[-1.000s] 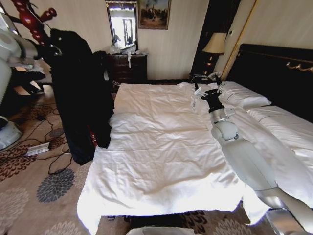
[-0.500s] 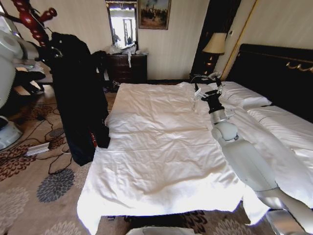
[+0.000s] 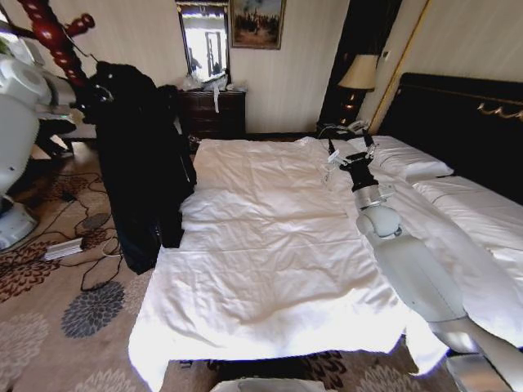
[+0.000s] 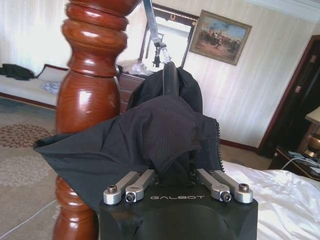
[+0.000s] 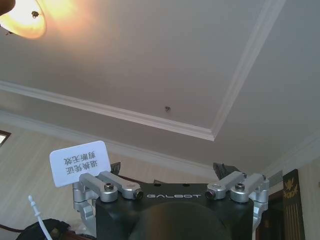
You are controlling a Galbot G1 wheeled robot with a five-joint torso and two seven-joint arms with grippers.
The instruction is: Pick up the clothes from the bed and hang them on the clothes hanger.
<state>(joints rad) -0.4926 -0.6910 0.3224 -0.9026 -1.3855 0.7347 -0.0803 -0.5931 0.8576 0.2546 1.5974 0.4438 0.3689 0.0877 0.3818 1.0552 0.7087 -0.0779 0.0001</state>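
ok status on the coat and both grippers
Left gripper shut on black coat, up beside the coat stand. Right gripper open, empty, raised over the bed. Nothing blocking.

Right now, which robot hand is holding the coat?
The left gripper, up by the wooden stand, grips the black coat. The right gripper over the bed is empty.

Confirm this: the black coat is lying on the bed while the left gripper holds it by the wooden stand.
Not quite. The coat hangs in the air beside the bed, not on it, as the head view shows. The left gripper does hold it by the wooden stand.
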